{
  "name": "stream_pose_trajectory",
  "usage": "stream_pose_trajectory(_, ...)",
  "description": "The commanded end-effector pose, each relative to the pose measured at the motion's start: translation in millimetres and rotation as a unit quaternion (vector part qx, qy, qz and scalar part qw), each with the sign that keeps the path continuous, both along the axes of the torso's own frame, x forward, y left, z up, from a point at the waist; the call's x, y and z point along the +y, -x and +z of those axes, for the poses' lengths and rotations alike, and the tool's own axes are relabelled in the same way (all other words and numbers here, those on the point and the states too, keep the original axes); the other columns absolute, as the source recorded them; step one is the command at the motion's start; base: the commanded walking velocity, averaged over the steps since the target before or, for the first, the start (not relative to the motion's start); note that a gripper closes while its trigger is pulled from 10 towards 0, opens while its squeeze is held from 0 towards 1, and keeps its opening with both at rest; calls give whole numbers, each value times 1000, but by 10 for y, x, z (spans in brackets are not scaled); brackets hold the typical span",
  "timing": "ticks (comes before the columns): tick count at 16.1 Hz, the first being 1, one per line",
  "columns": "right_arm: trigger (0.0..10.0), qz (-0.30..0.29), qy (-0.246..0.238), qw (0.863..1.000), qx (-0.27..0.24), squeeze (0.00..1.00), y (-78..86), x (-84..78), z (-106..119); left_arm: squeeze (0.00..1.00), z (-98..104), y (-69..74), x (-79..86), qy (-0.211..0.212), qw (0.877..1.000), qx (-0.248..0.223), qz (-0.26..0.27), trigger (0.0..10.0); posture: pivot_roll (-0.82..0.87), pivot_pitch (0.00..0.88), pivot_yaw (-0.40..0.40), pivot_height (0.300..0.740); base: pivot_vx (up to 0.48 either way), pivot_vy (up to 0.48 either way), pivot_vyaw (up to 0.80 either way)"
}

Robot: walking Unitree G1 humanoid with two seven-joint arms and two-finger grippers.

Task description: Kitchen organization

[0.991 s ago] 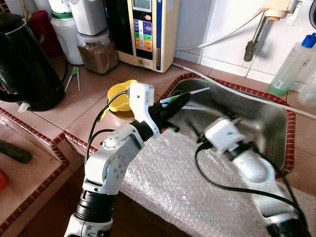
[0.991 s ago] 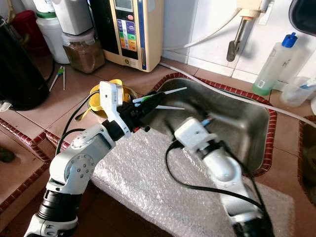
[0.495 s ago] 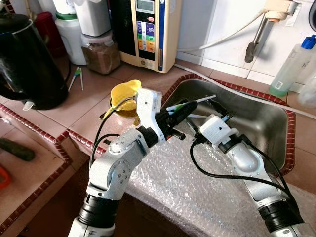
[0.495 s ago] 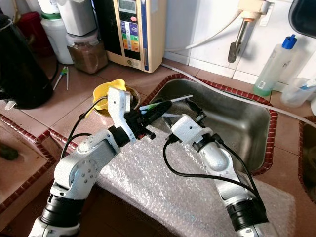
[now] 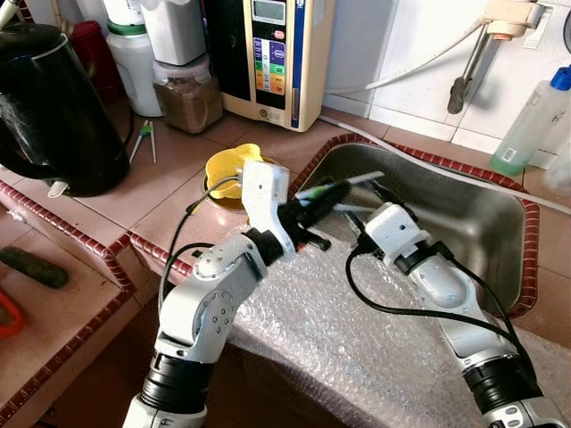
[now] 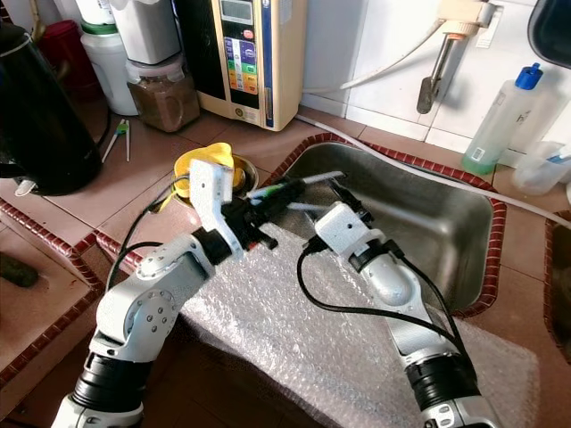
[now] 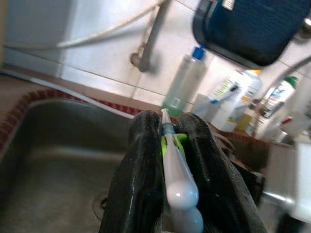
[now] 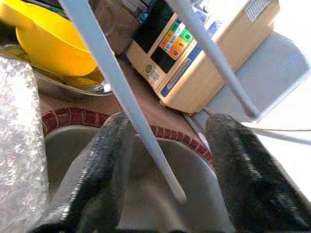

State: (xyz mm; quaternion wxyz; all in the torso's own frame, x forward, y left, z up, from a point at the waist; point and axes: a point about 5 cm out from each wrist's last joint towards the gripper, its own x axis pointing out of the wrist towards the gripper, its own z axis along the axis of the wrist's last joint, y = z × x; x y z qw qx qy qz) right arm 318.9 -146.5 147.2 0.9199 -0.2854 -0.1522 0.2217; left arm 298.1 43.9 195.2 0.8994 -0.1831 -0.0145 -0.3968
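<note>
Left eye view, lower half of the frame: both silver arms reach forward over a sheet of bubble wrap (image 5: 357, 321) that drapes the near edge of the tabletop (image 5: 134, 192) and the front of the sink (image 5: 500, 232). At frame centre, the left tool (image 5: 337, 190) is clamped on training chopsticks (image 5: 352, 182), a green and white pair with two slim white sticks. In the left wrist view its two fingers (image 7: 141, 174) press on either side of the chopsticks' thick rounded part, so the grip looks firm.

The chopsticks' long axis runs from the left tool toward the right of the frame and slightly upward, jutting out over the sink's near left corner. Their free end points at the right tool (image 5: 378, 193), which sits just beside it, slightly farther into the sink. The right wrist view shows that tool's fingers (image 8: 252, 179) spread apart, with a white rod crossing the gap between them and a second white rod farther back; whether either touches a finger cannot be told. The likely next step is a handover or a release, and it turns on that crossing: the right tool is nearer the free end.

Farther back, at upper left centre, a yellow cup (image 5: 227, 168) stands behind the left wrist.
</note>
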Motion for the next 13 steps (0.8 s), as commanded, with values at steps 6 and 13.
stream_pose_trajectory(6,0,27,-11,999,19,0,40,35,-43,0,24,-42,6,-1,1000,-5,18,157,-93,33,15,740,0,0,0)
stream_pose_trajectory(13,0,38,-16,999,29,0,70,85,-85,0,-15,-31,-3,-3,1000,2,19,1765,-92,37,14,740,0,0,0)
